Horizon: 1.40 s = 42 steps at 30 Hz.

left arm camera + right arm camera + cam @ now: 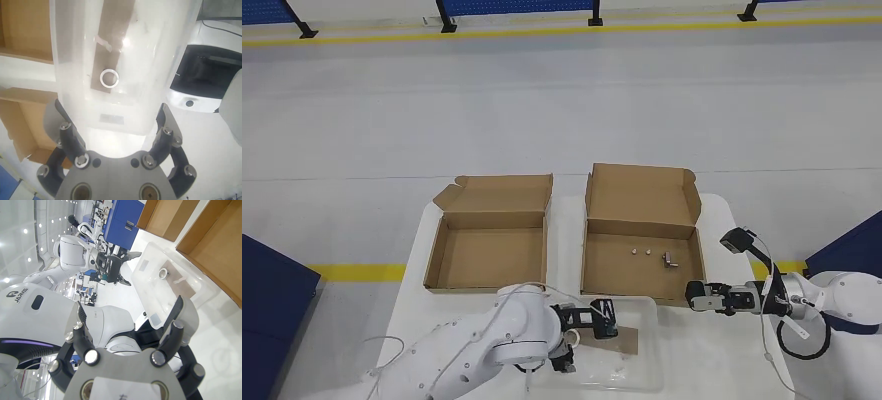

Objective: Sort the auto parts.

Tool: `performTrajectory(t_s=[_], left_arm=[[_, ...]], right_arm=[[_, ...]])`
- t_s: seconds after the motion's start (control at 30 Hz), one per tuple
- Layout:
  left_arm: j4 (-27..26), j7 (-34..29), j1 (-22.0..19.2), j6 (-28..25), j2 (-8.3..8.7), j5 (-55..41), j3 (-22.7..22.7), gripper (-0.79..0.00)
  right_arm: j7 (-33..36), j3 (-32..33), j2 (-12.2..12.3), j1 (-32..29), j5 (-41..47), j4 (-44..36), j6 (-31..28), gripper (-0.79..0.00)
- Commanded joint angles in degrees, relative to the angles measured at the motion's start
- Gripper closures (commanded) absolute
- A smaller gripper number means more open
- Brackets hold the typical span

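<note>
Hovering spread-jawed over the clear tray [68, 75], the left gripper [109, 104] seems aimed at the metal ring [109, 78]; the right gripper [129, 302] hangs aside, likewise released.

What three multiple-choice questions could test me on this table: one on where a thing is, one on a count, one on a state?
1. Where does the metal ring lie?
A. inside the clear bin
B. on the bare table
C. between a gripper's fingers

2. How many cardboard boxes stand open?
A. one
B. two
C. four

3. How is the left gripper?
A. shut on the ring
B. shut on a box flap
C. open, holding nothing

Answers:
1 A: both wrist views show the ring inside the bin's walls.
2 B: the top view shows two side by side, lids up.
3 C: its fingers are spread wide above the bin with nothing between them.
</note>
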Motion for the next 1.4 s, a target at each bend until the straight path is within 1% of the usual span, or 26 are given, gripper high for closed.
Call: performTrajectory(t_s=[0.0, 0.07, 0.13, 0.37, 0.47, 0.7, 0.77, 0.97, 1.03, 1.13, 1.17, 1.27, 1.3, 1.37], left_arm=[[2.4, 0.5, -1.0, 0.3, -0.83, 1.2, 1.4, -0.785], [4.8, 1.2, -1.8, 0.9, -1.75, 1.1, 2.5, -0.785], [5.6, 1.9, -2.7, 0.3, -2.62, 2.1, 3.8, -0.785], [5.6, 1.9, -2.7, 0.3, -2.62, 2.1, 3.8, -0.785], [6.2, 2.7, -1.6, -0.2, -2.68, 4.3, 4.9, -0.785], [10.6, 5.2, -1.5, -1.8, -3.57, 5.0, 5.7, -0.785], [10.9, 4.7, -1.8, -1.2, -3.87, 6.3, 5.9, -0.785], [11.1, 5.1, -1.7, -1.0, -3.87, 6.4, 5.9, -0.785], [12.1, 6.4, -1.1, -1.4, -3.94, 7.5, 6.3, -0.785], [14.0, 6.8, -1.3, -2.3, -4.49, 7.3, 6.7, -0.785], [14.5, 6.9, -1.5, -2.2, -4.7, 7.2, 6.7, -0.739], [16.2, 7.1, -2.0, -2.1, -5.39, 7.1, 6.9, -0.453], [16.7, 7.1, -2.2, -2.0, -5.61, 7.1, 6.9, -0.388], [17.3, 7.4, -2.5, -2.0, -6.04, 6.9, 7.0, -0.406]], right_arm=[[0.0, 0.0, 0.0, 0.0, 0.0, 0.0, 0.0, -0.785], [0.0, 0.0, 0.0, 0.0, 0.0, 0.0, 0.0, -0.785], [0.0, 0.0, 0.0, 0.0, 0.0, 0.0, 0.0, -0.785], [0.0, 0.0, 0.0, 0.0, 0.0, 0.0, 0.0, -0.785], [0.0, 0.0, 0.0, 0.0, 0.0, 0.0, 0.0, -0.785], [0.0, 0.0, 0.0, 0.0, 0.0, 0.0, 0.0, -0.785], [0.0, 0.0, 0.0, 0.0, 0.0, 0.0, 0.0, -0.785], [0.0, 0.0, 0.0, 0.0, 0.0, 0.0, 0.0, -0.785], [0.0, 0.0, 0.0, 0.0, 0.0, 0.0, 0.0, -0.785], [0.0, 0.0, 0.0, 0.0, 0.0, 0.0, 0.0, -0.785], [0.0, 0.0, 0.0, 0.0, 0.0, 0.0, 0.0, -0.785], [0.0, 0.0, 0.0, 0.0, 0.0, 0.0, 0.0, -0.785], [0.0, 0.0, 0.0, 0.0, 0.0, 0.0, 0.0, -0.785], [0.0, 0.0, 0.0, 0.0, 0.0, 0.0, 0.0, -0.785]])
